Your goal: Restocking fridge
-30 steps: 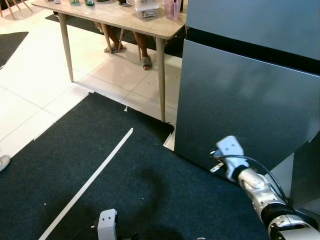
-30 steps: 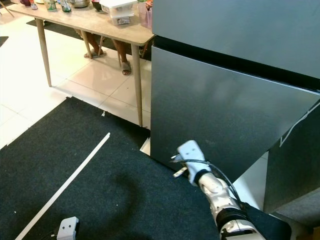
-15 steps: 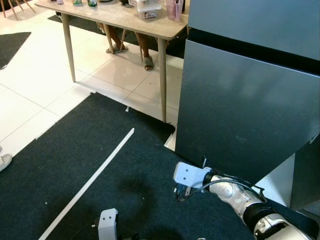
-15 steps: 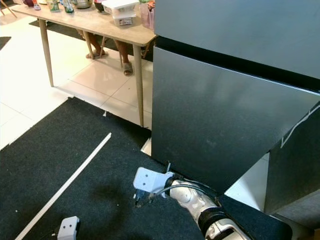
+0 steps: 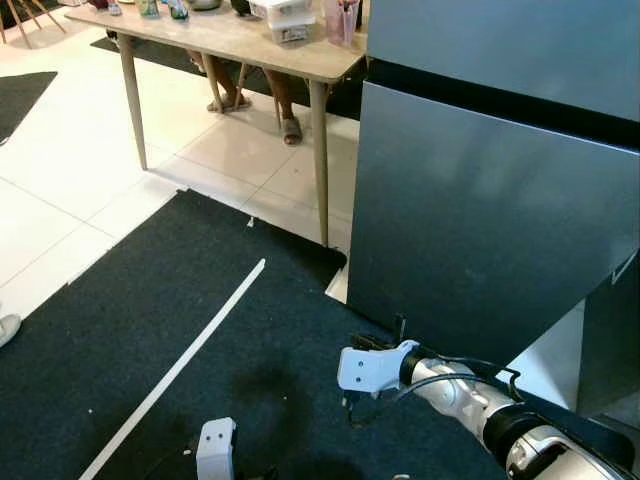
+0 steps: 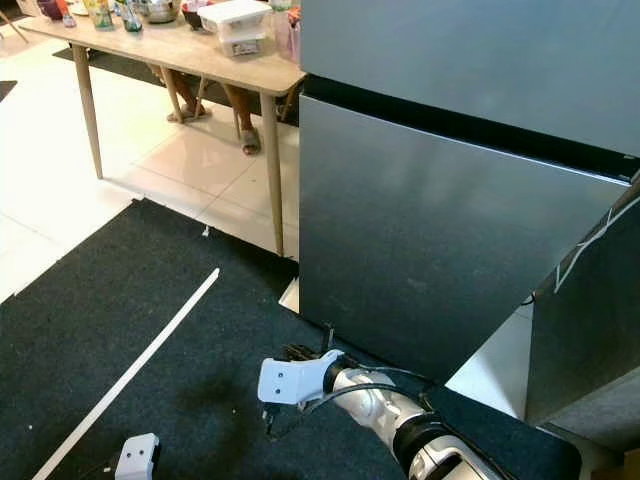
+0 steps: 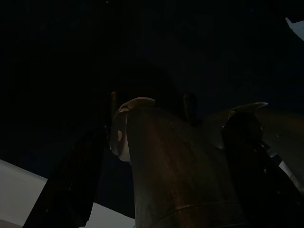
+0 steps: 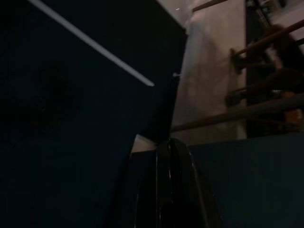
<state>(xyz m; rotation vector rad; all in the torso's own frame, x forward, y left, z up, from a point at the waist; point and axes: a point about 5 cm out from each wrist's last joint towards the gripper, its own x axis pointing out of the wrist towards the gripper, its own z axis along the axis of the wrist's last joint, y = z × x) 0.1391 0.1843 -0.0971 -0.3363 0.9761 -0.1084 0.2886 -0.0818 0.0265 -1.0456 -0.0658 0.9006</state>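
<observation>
Fridge (image 6: 450,230) closed, just beyond right claw (image 5: 352,405); claw low over black mat (image 5: 150,330), fingers pressed together, empty. Risk: scraping door panel if swung up blind.

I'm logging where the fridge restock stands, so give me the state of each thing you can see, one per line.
Fridge lower door: shut, flush with the upper door.
Fridge upper door: looks shut.
Right gripper: low over the black mat, empty; fingers shut together in the right wrist view.
Left gripper: hanging idle.
Table: upright, bearing containers and bottles.
White container: lid on.
</observation>
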